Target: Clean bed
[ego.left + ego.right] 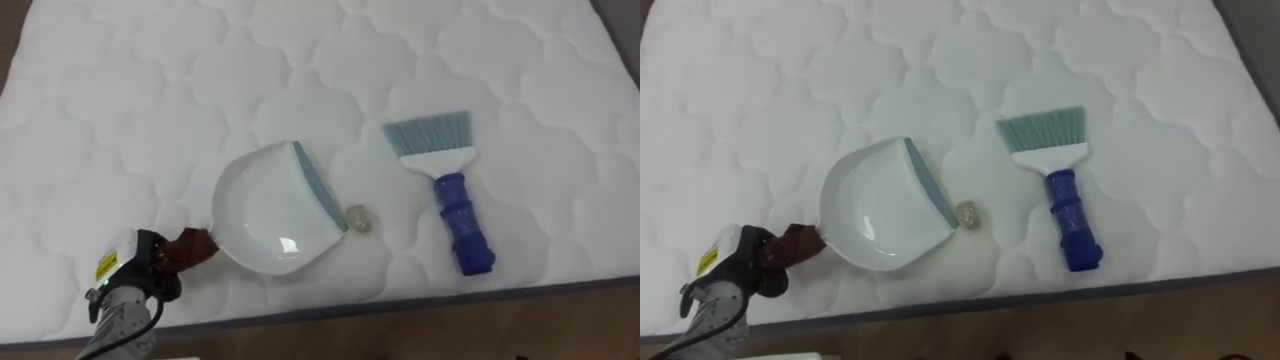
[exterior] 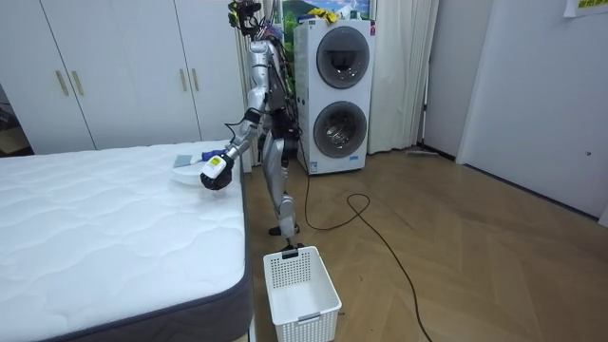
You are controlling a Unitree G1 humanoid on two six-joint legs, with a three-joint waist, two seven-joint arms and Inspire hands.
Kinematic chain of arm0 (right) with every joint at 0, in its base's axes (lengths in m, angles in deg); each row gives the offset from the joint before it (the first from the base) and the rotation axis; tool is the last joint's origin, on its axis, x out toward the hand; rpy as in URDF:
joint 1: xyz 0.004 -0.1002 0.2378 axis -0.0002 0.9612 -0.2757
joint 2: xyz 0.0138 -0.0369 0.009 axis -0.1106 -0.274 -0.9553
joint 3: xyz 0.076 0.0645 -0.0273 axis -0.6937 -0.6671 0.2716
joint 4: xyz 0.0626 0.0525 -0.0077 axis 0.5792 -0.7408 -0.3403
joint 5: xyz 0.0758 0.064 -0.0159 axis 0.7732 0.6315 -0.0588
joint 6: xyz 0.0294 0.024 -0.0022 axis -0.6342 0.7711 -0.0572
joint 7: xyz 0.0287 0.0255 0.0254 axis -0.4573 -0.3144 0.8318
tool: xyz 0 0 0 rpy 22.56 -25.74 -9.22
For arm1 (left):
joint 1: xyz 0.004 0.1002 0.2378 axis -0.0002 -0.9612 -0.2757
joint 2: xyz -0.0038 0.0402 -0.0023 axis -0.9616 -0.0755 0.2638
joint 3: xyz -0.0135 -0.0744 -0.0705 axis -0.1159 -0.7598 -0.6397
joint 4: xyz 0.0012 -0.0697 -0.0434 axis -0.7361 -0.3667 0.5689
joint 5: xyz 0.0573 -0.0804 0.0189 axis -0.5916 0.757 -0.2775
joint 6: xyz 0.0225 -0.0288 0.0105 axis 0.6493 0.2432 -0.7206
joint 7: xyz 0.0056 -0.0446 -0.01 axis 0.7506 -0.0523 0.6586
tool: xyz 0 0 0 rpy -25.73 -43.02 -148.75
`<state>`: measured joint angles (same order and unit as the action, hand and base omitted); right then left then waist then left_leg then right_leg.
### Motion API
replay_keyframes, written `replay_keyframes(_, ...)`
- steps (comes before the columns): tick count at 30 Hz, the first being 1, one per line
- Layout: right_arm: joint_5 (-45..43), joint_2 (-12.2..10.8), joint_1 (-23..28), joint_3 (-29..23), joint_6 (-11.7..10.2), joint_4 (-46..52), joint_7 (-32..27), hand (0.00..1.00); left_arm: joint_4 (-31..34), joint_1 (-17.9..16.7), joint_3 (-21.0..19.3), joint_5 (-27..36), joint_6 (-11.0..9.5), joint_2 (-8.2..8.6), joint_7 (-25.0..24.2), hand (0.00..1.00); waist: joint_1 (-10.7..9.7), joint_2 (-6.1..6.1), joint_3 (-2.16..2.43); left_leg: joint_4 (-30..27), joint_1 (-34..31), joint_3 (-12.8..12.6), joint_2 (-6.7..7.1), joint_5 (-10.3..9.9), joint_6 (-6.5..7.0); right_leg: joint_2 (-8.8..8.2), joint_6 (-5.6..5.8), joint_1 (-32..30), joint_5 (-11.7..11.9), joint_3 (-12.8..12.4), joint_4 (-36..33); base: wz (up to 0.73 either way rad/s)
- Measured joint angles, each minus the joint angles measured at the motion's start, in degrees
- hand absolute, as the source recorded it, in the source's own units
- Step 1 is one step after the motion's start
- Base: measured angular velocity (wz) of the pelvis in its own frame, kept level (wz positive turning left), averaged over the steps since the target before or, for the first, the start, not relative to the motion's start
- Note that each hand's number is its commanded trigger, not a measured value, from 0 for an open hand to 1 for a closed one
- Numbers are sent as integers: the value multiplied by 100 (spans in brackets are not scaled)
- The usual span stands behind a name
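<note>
A: What is nearest the mattress's edge?

B: The left hand (image 1: pixel 140 262), low at the left, right at the near edge. Its fingers are curled round the brown handle (image 1: pixel 190 246) of the dustpan (image 1: pixel 262 215).

A: And that edge itself?

B: A dark grey border (image 1: pixel 400 303) runs along it, with a strip of wooden floor (image 1: pixel 450 330) below.

A: Where does the pan lie?

B: Flat on the mattress (image 1: pixel 120 110), just in from the near edge. It is a smooth, glossy white scoop, rounded at the back, with a straight grey-blue lip (image 1: pixel 318 185) facing right.

A: Anything to sweep?

B: 1 small crumpled scrap (image 1: pixel 357 219), pale and roundish, just beside the lip's near end. I cannot tell whether they touch.

A: The brush?

B: A hand brush (image 1: pixel 445 180) lies apart to the right, with a ribbed blue grip towards the near edge, a white head and a fan of teal bristles pointing away.

A: Room beyond them?

B: Open quilted white fabric in a wavy stitched pattern, reaching to the far side.

A: And around the bed?

B: In the room view the robot stands at the bed's side. A white slotted laundry basket (image 2: pixel 302 290) sits on the floor by the corner, a washer-dryer stack (image 2: pixel 334 95) is behind the robot, and white wardrobe doors (image 2: pixel 123 66) lie past the bed.
</note>
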<state>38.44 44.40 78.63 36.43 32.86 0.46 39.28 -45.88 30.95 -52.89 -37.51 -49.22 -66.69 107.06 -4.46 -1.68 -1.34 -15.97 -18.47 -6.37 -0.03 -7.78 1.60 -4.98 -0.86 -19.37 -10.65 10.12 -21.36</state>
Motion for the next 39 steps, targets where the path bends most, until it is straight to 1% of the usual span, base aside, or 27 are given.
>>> replay_keyframes(2,29,34,-65,-3,-25,8,-20,0,1,0,4,2,-45,-6,85,100,-6,-4,-3,-60,-105,-3,2,-2,3,-2,-7,-117,-8,-37,-64,-5)
replay_keyframes(4,32,46,-109,-134,-51,5,-53,0,1,0,64,1,-83,-34,128,100,-31,-4,-4,-132,-208,-49,1,-10,13,-10,-11,-226,-30,-53,-146,-2)
replay_keyframes(6,63,65,-229,-271,-124,72,-188,0,0,-8,169,29,-134,-74,144,100,-15,-3,-7,-208,-282,-145,-15,-17,22,-12,-16,-328,-35,-80,-215,-10)
replay_keyframes(7,74,66,-250,-306,-138,108,-230,0,-1,-2,200,68,-138,-83,146,100,-15,-2,-11,-231,-300,-152,-16,-20,25,-12,-18,-354,-37,-93,-238,-11)
replay_keyframes(8,84,66,-301,-393,-150,187,-305,0,0,1,206,92,-142,-86,146,100,-8,-9,-22,-259,-312,-166,-23,-25,30,-10,-18,-371,-37,-143,-248,-10)
replay_keyframes(11,93,105,-367,-565,-232,490,-552,0,0,2,213,93,-188,-111,165,100,3,-10,-27,-353,-366,-249,-58,-94,34,4,-20,-466,-43,-236,-292,-16)
replay_keyframes(13,92,176,-417,-567,-277,738,-735,0,0,1,214,92,-206,-144,169,100,-3,-16,-32,-391,-451,-278,-49,-97,41,4,-23,-569,-50,-228,-352,-11)
replay_keyframes(14,91,203,-440,-567,-355,826,-846,0,0,3,221,92,-234,-172,175,100,-25,-16,-33,-405,-495,-285,-48,-96,42,1,-22,-607,-50,-231,-356,0)
replay_keyframes(16,107,246,-441,-582,-385,991,-1007,0,1,-5,263,93,-267,-192,210,100,-12,0,-41,-414,-513,-307,-46,-98,45,1,-21,-659,-49,-275,-399,-8)
replay_keyframes(17,155,256,-476,-631,-397,1124,-1138,0,1,-8,262,93,-268,-194,236,100,11,15,-48,-401,-526,-330,-33,-98,49,-1,-21,-726,-49,-332,-454,-16)
replay_keyframes(22,171,250,-548,-766,-510,1679,-1792,0,36,-81,304,125,-323,-194,348,100,-9,39,-47,-415,-614,-437,-18,-90,70,-5,-5,-884,-42,-460,-551,-6)
replay_keyframes(23,145,256,-550,-788,-540,1856,-2024,0,66,-95,370,235,-327,-199,348,100,-9,44,-44,-445,-668,-442,-12,-92,73,-2,0,-935,-46,-484,-556,-3)
replay_keyframes(24,144,253,-576,-778,-623,2012,-2238,0,90,-81,455,374,-328,-218,342,100,-4,49,-45,-489,-757,-447,-12,-94,75,-1,0,-1004,-46,-485,-562,0)
replay_keyframes(25,132,252,-584,-778,-660,2077,-2322,0,96,-78,491,441,-336,-222,328,100,1,50,-45,-508,-785,-447,-12,-94,76,1,1,-1025,-45,-489,-568,0)
replay_keyframes(26,13,249,-619,-782,-717,2157,-2498,0,97,-96,518,510,-363,-221,300,100,7,65,-43,-543,-820,-458,-15,-94,76,0,2,-1069,-45,-514,-630,0)
replay_keyframes(28,-268,252,-634,-797,-763,2393,-2819,0,90,-142,536,663,-390,-224,248,100,-1,66,-44,-554,-827,-470,-16,-95,76,-3,3,-1071,-45,-523,-629,-2)
replay_keyframes(30,-596,253,-647,-793,-919,2692,-3281,0,91,-210,538,768,-394,-225,154,100,4,71,-47,-557,-827,-475,-23,-95,76,0,3,-1069,-45,-518,-630,0)
replay_keyframes(34,-1093,252,-761,-780,-1015,3026,-3741,0,87,-289,564,883,-388,-224,-69,100,21,73,-48,-559,-817,-482,-20,-95,77,-14,4,-1072,-53,-528,-638,0)
replay_keyframes(35,-1283,252,-800,-781,-1083,3067,-3875,0,67,-322,563,885,-387,-225,-163,100,26,75,-49,-557,-805,-481,-17,-96,77,-5,6,-1064,-64,-530,-638,0)
replay_keyframes(38,-1569,249,-814,-750,-1242,3230,-4233,0,84,-357,557,883,-386,-225,-383,100,91,75,-50,-552,-800,-495,-20,-100,81,0,3,-1062,-77,-539,-626,-3)
replay_keyframes(39,-1598,253,-814,-712,-1288,3229,-4350,0,83,-367,558,882,-386,-226,-468,100,159,78,-52,-553,-794,-519,-30,-104,86,10,4,-1064,-77,-541,-625,-5)
